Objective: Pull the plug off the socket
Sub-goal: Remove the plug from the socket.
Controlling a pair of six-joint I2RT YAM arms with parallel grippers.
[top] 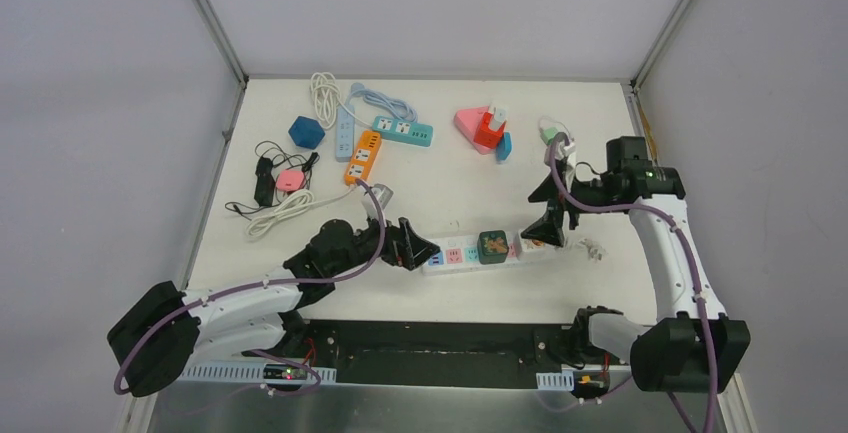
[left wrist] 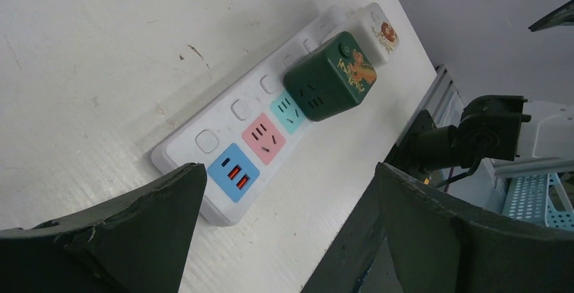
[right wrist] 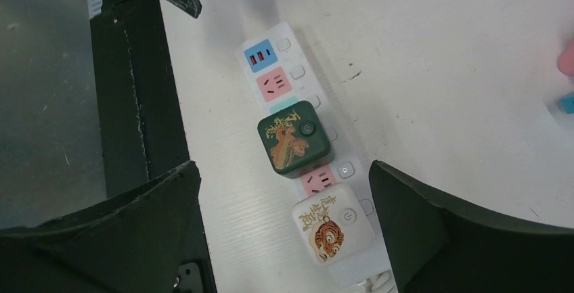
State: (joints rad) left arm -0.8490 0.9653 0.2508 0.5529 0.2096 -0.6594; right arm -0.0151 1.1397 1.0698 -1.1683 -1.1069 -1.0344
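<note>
Left tool (top: pixel 432 251): released, jaws spread wide, nothing between them. It hangs well above the near edge of the worktop (top: pixel 450 188), just beside the left end of the white power strip (top: pixel 458 255).

The strip lies flat along the near edge, about mid-width. From its left end it shows a blue USB face, a pink socket and a teal socket.

Dark green cube plug (top: pixel 492 246): seated in the strip at mid-length, upright, with a gold dragon print on top.

White cube plug (right wrist: pixel 332 229): seated at the strip's right end, one pink socket away from the green one, with a tiger print on top.

Right tool (top: pixel 555 215): released, jaws apart, gripping nothing, over the strip's right end. In the wrist view the white cube lies between its fingers. Height above it is unclear.
</note>
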